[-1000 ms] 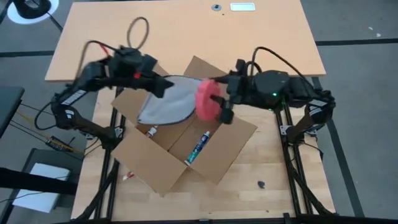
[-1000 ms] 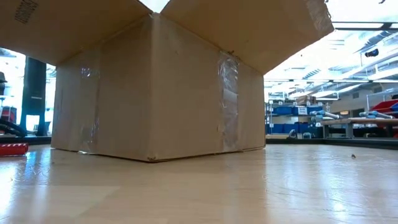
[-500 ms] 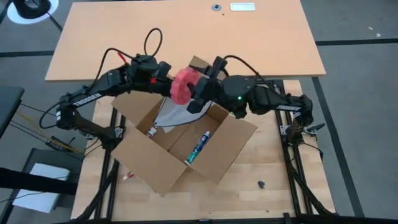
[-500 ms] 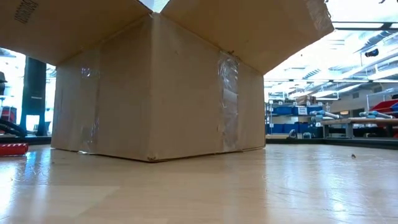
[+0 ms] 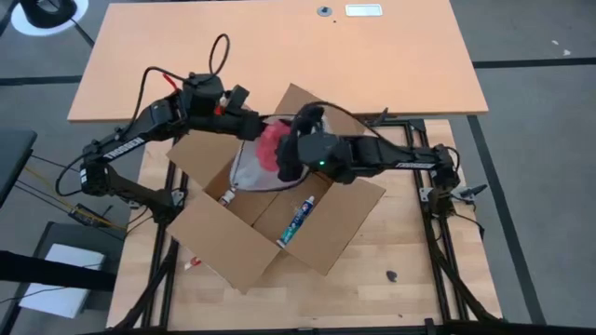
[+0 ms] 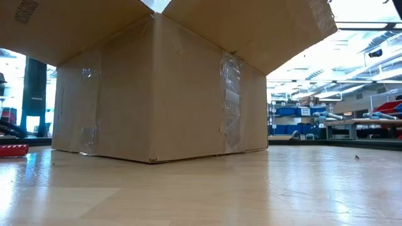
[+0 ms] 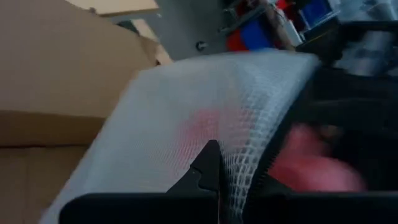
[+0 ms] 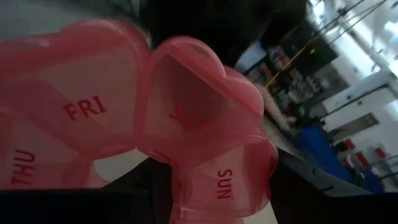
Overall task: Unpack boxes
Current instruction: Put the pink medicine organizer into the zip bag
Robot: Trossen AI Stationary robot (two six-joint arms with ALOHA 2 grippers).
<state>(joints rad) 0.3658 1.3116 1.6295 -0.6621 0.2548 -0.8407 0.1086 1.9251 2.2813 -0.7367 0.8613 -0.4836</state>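
Note:
The brown cardboard box [image 5: 223, 247] stands open on the table, its four flaps spread; the low view shows its taped side wall [image 6: 157, 94]. Over its far corner my left gripper [image 5: 250, 119] is shut on a white mesh bag [image 5: 250, 169] that hangs down into the box. Right beside it my right gripper [image 5: 284, 154] is shut on a pink pill organizer [image 5: 270, 141] made of heart-shaped day compartments [image 8: 186, 106]. The organizer sits against the bag's top; whether it is inside the bag I cannot tell. My left gripper pinches the mesh bag's upper edge [image 7: 233, 165] between its two fingers [image 7: 208, 165], coming from the table's left, roughly level. The bag hangs slack below the fingers, its lower end inside the box. My right gripper holds the pink organizer by its right side [image 5: 277, 154], coming from the table's right, nearly level. The wrist view shows the compartments, with the fingers partly hidden behind them. The organizer is lifted clear above the box.
Inside the box lie a toothpaste tube [image 5: 300, 219] and a small item [image 5: 226, 195]. A small red thing [image 5: 193, 263] lies on the table by the box's near-left flap, and a dark speck [image 5: 391, 275] lies to the near right. The far half of the table [image 5: 372, 65] is bare wood.
My right gripper has carried the pink organizer toward the table's left and down, rolling its wrist, until it sits against the bag held by my left gripper. My left gripper has shifted slightly toward the right. The bag, spread wide before, is still spread about as wide.

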